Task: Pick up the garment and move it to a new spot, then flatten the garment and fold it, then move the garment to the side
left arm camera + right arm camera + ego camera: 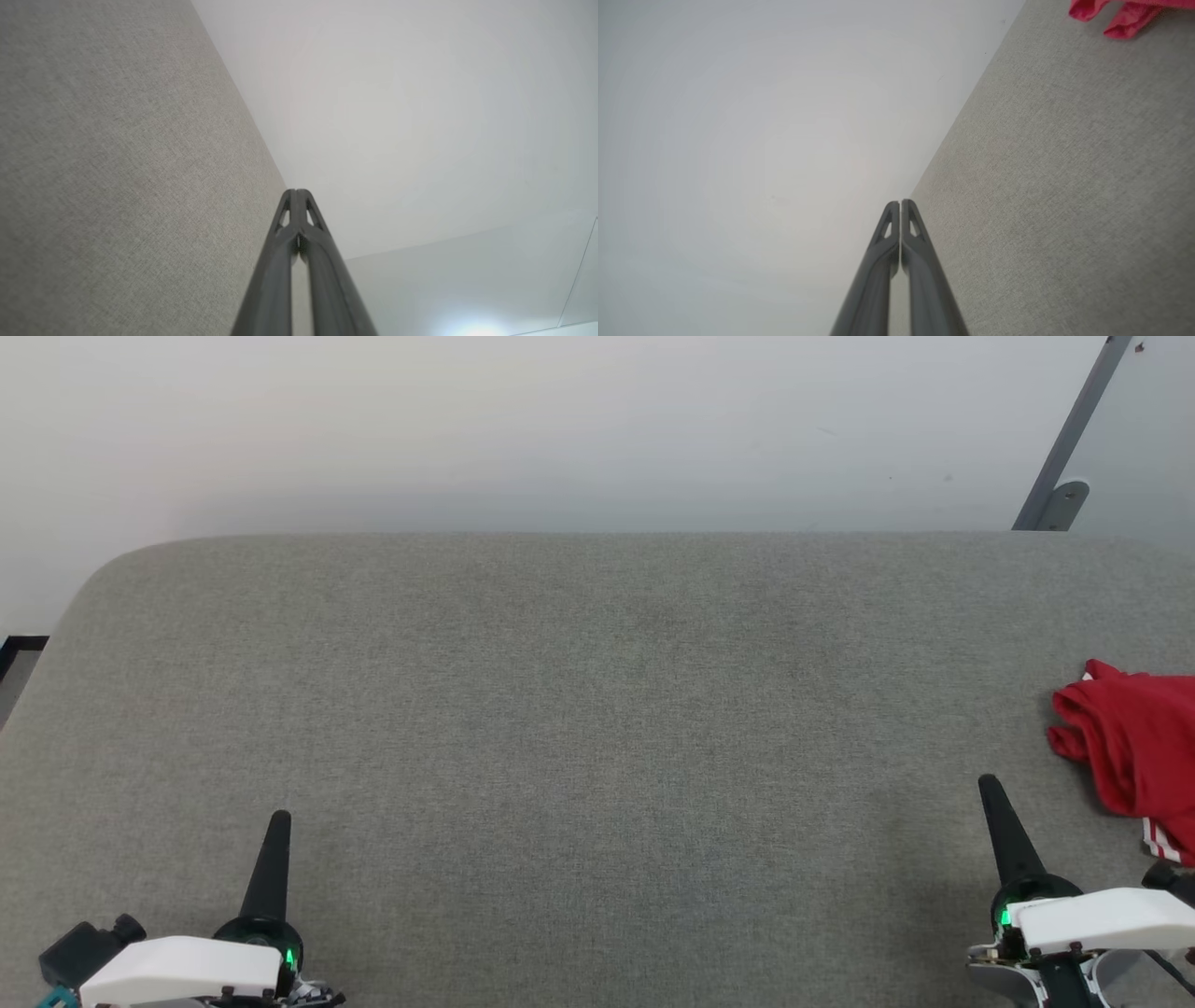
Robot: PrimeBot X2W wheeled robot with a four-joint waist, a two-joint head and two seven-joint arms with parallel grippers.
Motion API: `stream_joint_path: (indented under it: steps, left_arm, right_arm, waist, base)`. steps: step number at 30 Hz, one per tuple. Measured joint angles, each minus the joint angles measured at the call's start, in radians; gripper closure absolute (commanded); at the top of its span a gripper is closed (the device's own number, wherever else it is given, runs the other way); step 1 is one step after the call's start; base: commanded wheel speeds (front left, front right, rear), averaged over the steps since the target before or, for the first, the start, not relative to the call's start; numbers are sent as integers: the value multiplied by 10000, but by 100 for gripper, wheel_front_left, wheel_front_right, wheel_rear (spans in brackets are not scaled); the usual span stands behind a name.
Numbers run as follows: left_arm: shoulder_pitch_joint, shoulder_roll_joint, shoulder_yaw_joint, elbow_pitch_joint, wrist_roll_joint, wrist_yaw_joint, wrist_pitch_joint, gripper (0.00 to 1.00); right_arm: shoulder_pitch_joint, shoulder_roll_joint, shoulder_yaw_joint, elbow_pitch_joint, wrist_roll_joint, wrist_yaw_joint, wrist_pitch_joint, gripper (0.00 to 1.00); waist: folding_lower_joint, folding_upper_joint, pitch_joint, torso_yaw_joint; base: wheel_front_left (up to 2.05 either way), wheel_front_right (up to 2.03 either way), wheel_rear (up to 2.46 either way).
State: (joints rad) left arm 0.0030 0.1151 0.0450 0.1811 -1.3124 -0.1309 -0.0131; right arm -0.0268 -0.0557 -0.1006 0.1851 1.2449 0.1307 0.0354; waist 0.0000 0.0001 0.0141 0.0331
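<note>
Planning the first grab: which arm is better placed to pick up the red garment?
Right. The garment lies bunched close beside the right tool; the left tool is far across the grey table.

- You are in a bare test room, of the lab type.
- Work surface [597, 709]: wide and covered in plain grey woven fabric. Its far-left corner is rounded and its far edge meets the wall.
- Wall [560, 429]: flat white, evenly lit.
- Upper right: a grey metal strut [1069, 439] on a bracket, beside a pale smooth panel [1153, 429].
- Far left: a dark skirting strip [21, 642] at the wall foot.
- On the surface: the garment [1134, 747], red, bunched at the right edge.
</note>
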Motion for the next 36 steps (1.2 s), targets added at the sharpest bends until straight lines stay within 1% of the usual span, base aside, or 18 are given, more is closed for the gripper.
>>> stream_joint_path:
  steps: [36]
  left_arm:
    - [-789, -370, 328, 470, -2360, 0, 815, 100]
  right_arm:
    - [-573, -10, -25, 445, 2767, 0, 525, 100]
  waist:
    - [0, -1, -77, -233]
  base:
    - [0, 0, 0]
